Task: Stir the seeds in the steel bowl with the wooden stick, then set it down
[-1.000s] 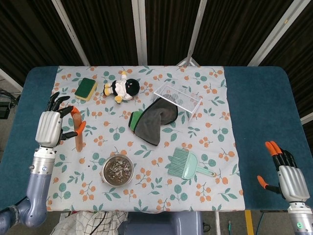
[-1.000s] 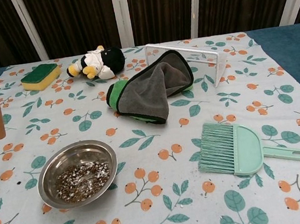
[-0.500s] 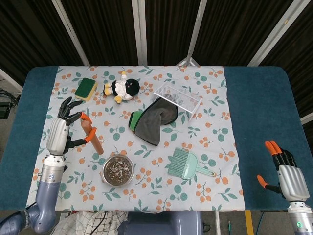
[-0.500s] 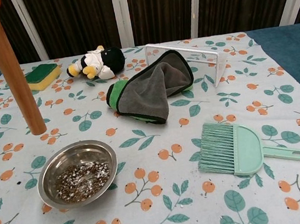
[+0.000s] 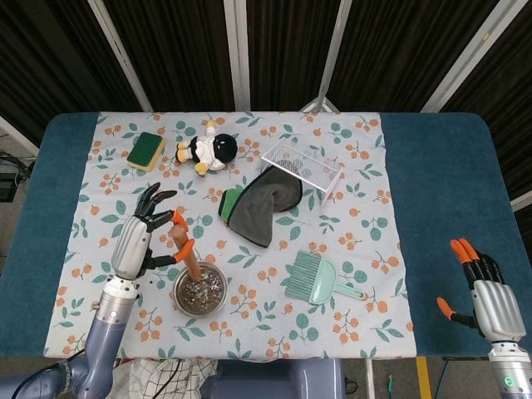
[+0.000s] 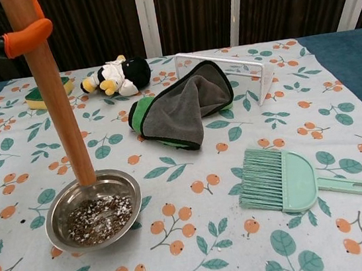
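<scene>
The steel bowl with dark and white seeds sits near the front left of the flowered cloth. My left hand pinches the wooden stick between orange-tipped fingers. The stick slants down, and its lower end hangs at the bowl's far left rim, just above the seeds. My right hand hangs at the front right above the blue table, fingers apart, holding nothing.
A mint hand brush lies right of the bowl. Behind it are a grey-green cloth spilling from a tipped wire basket, a plush doll and a green-yellow sponge.
My left hand has carried the stick rightward and toward the front, from beside the cloth's left edge to over the bowl's rim. The right hand has stayed still.
</scene>
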Robot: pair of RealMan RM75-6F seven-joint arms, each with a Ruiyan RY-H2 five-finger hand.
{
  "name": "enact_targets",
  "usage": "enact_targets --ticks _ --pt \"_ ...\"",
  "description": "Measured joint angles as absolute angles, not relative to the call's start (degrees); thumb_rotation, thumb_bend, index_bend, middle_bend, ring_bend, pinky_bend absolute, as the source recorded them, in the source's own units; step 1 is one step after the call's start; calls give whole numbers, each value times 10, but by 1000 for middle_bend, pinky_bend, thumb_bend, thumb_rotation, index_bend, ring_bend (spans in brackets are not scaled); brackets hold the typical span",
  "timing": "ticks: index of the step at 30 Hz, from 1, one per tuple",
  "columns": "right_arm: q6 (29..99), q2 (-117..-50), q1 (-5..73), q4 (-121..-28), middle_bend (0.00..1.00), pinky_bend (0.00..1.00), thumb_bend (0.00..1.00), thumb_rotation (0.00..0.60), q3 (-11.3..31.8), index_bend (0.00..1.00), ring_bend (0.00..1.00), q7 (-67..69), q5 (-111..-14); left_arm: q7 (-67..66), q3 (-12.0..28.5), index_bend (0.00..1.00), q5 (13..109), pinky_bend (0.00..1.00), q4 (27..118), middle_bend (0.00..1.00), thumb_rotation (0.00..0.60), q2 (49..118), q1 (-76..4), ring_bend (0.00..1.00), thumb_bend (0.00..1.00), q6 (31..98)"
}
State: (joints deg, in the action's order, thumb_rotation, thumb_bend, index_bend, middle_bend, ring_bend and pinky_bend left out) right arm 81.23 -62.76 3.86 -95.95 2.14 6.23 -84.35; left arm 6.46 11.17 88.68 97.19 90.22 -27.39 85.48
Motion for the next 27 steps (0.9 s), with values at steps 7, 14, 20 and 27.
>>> enact_targets --ticks 7,14,20,27 --pt "812 -628 39 -958 0 0 317 600 22 0 0 63 -845 68 81 635 940 0 935 716 600 924 -273 192 790 868" --pt "813 -627 39 -959 0 0 317 600 21 0 0 64 -846 64 66 635 962 0 909 716 600 933 -273 192 790 871" --pt "812 -627 39 -960 0 0 318 600 21 0 0 63 -847 72 55 635 974 0 882 716 600 946 -271 192 790 874" --pt "812 -627 39 -960 0 0 317 600 21 0 0 63 -846 83 43 635 984 0 858 716 600 957 -268 192 791 877"
